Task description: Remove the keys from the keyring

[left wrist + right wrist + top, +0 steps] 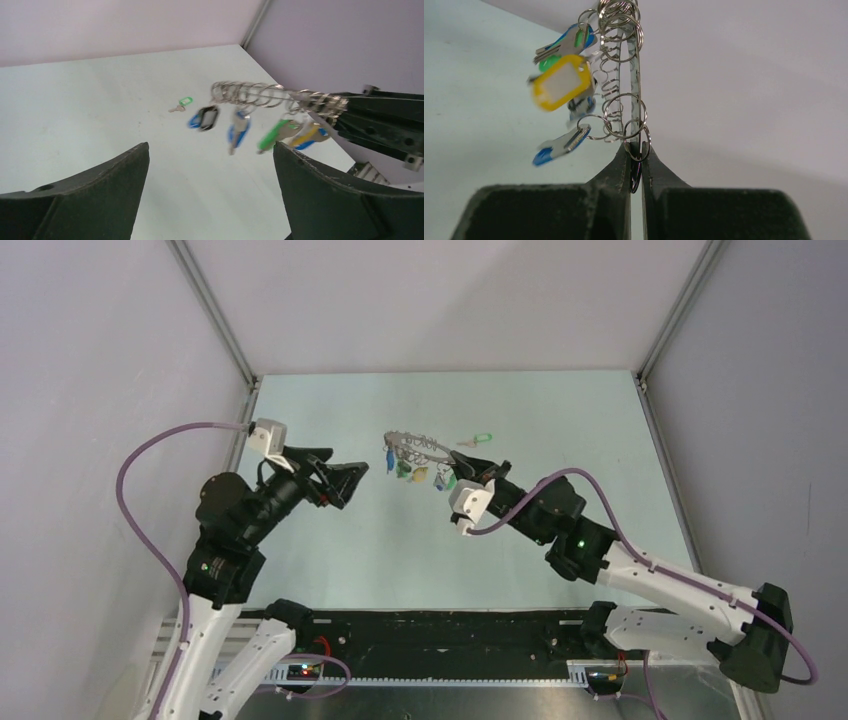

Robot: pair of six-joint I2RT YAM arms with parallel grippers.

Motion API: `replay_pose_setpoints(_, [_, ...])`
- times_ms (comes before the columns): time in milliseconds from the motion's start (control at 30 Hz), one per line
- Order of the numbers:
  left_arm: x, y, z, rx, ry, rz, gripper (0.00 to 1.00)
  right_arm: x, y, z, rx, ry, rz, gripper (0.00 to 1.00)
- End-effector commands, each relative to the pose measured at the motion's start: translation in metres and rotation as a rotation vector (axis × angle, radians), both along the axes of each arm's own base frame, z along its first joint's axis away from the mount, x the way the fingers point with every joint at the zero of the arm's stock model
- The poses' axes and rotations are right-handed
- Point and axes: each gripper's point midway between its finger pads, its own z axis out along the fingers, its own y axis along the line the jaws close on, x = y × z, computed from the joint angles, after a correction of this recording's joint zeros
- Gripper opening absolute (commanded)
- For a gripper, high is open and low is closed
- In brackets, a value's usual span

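The keyring point(420, 447), a thin silver wire strung with many small split rings, hung in the air above the middle of the surface point(560, 540), and the right gripper point(458, 472) was clamped shut on its 4 o'clock end. In the right wrist view that gripper point(636, 156) pinched the wire between two dark, matte, wedge-shaped fingers, with the keyring point(638, 75) rising straight up from them. The keys point(412, 471) dangled below the wire, off the surface. They were flat silver blades with glossy plastic heads in blue, green, yellow and black point(561, 82), and they were blurred. One green-headed key point(478, 439) lay alone on the surface at 3 o'clock from the ring. The left gripper point(350, 480) hovered at 8 o'clock from the ring, well apart from it, with its jaws spread wide. From its own camera the broad black fingers point(100, 192) framed the keyring point(260, 95), the hanging keys point(240, 129) and the lone key point(182, 103) beyond. The surface was pale, smooth and matte, closed in by plain grey walls point(90, 360) with metal corner rails. Purple cables point(150, 455) looped over both arms.
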Motion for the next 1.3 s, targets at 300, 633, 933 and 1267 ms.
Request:
replay_pose_setpoints(300, [-0.012, -0.028, -0.005, 0.005, -0.01, -0.232, 0.78, -0.014, -0.046, 0.098, 0.183, -0.193, -0.055, 0.0])
replay_pose_setpoints(633, [0.0, -0.041, -0.015, 0.025, -0.239, -0.243, 0.81, -0.038, -0.051, 0.127, 0.312, -0.15, 0.107, 0.0])
replay_pose_setpoints(933, [0.001, -0.053, 0.0, 0.103, -0.35, -0.298, 0.76, -0.066, -0.052, 0.149, 0.379, -0.132, 0.258, 0.0])
replay_pose_setpoints(1267, [-0.012, -0.065, 0.021, 0.072, -0.438, -0.367, 0.77, -0.08, -0.048, 0.152, 0.386, -0.116, 0.345, 0.0])
